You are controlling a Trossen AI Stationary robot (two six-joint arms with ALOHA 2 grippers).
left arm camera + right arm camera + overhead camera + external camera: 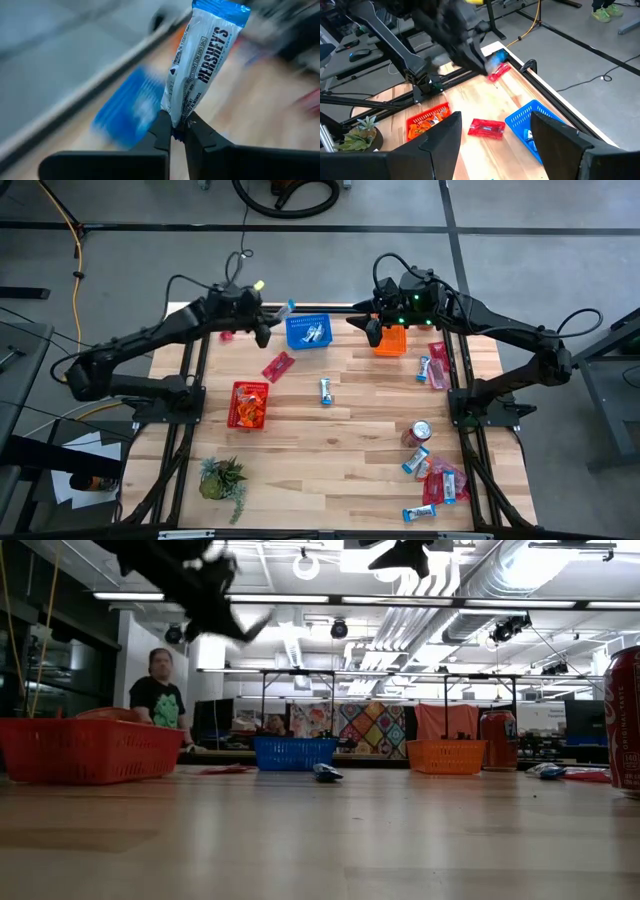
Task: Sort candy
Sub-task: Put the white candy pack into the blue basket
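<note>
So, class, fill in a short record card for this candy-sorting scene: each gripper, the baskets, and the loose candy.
left gripper: shut on a blue-and-white bar, raised beside the blue basket
right gripper: open, empty, next to the orange basket
red basket: holds candy
loose candy: pink packet, blue-and-white piece, pile near the soda can

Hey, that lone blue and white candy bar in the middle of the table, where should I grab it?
Pinch the candy bar across its narrow middle, from straight above: it lies flat, with bare table all round.
</note>
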